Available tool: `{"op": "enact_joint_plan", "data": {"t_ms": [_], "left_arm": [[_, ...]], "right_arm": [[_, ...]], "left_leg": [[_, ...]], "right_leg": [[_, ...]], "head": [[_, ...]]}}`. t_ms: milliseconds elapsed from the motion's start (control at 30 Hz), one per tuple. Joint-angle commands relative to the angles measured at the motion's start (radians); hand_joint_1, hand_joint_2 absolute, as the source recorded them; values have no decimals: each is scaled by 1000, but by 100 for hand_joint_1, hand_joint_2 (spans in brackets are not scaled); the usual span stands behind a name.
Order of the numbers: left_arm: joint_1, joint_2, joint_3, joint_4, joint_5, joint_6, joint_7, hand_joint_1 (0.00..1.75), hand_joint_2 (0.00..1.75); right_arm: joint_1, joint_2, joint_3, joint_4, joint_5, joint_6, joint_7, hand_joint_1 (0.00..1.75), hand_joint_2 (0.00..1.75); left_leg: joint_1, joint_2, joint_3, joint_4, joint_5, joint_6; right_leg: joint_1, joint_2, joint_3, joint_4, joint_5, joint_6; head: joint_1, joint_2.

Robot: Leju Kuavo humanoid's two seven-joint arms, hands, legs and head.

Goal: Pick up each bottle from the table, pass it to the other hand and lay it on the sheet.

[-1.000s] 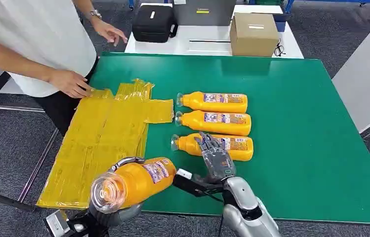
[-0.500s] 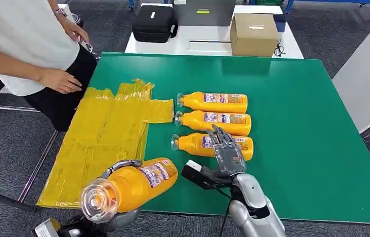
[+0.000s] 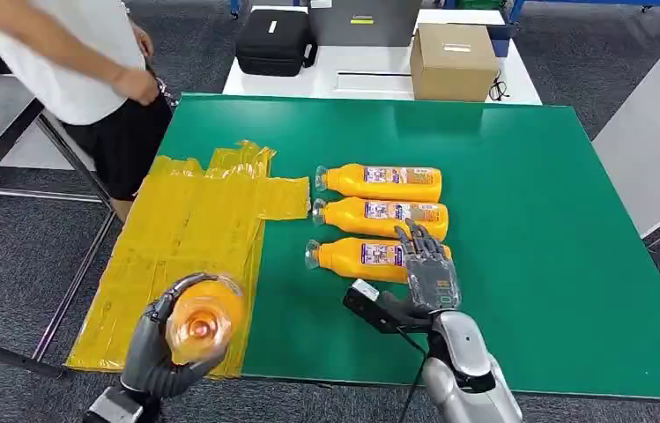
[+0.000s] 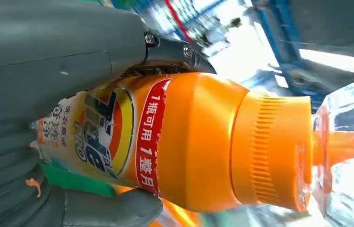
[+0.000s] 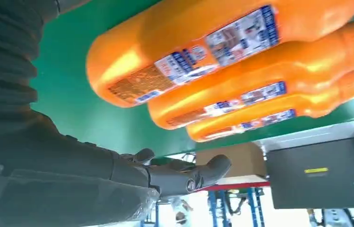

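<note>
From the head view, your left hand (image 3: 163, 348) has swung its held bottle (image 3: 201, 324) cap-first toward you over the yellow sheet (image 3: 187, 238); the person (image 3: 79, 62) has stepped back. Three bottles (image 3: 379, 220) lie on the table (image 3: 529, 220). Left wrist: fingers clasp the bottle. Right wrist: your right hand (image 5: 118, 175) hovers, fingers spread, empty.

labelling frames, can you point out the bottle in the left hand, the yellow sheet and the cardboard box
held orange bottle (image 4: 189, 142), left wrist view, on its bare orange shoulder beside the label
yellow sheet (image 3: 189, 233), head view, on its flat middle
cardboard box (image 3: 454, 57), head view, on its top face
</note>
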Motion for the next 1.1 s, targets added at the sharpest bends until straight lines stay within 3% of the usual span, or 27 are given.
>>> {"op": "enact_joint_plan", "data": {"t_ms": [33, 267, 400, 533, 667, 867, 1100], "left_arm": [[-20, -20, 136, 27, -91, 64, 66, 175, 175], [-19, -22, 134, 27, -91, 64, 66, 175, 175], [-34, -22, 168, 29, -225, 149, 148, 175, 175], [-100, 29, 183, 77, -468, 263, 339, 175, 175], [-150, 93, 183, 166, -595, 274, 490, 175, 175], [-271, 138, 186, 338, -800, 262, 668, 175, 175], [-445, 184, 159, 585, -848, 250, 680, 175, 175]], "right_arm": [[42, -9, -39, -44, 8, 2, 1, 0, 175], [39, -9, -40, -45, 8, 3, 1, 0, 175], [45, -5, -38, -54, 11, 13, 2, 0, 175], [56, 0, -36, -75, 15, 26, 8, 0, 175], [51, 6, -30, -71, 16, 34, 9, 0, 175], [60, 7, -17, -63, 4, 42, 10, 0, 175], [76, 1, -19, -92, -24, 30, 3, 0, 175]], "left_leg": [[0, -1, 1, -1, 0, -1], [1, 0, 3, 0, -1, -2], [1, -1, 2, 0, -1, -1], [0, -1, 1, -1, 0, -1], [1, -2, 3, -2, 0, -2], [1, -3, 3, -2, 1, -2], [1, -5, 3, -1, 2, -2]], "right_leg": [[0, 0, 2, -1, 0, -1], [1, 0, 4, -1, -1, -1], [1, 0, 2, -1, -1, -1], [0, -1, 1, -1, 0, -1], [1, -2, 4, -1, -1, -2], [1, -3, 4, -2, 0, -2], [1, -4, 4, -1, 0, -2]], "head": [[0, 0], [0, 0], [0, 0], [0, 0], [0, 0], [0, 0], [0, 0]]}}
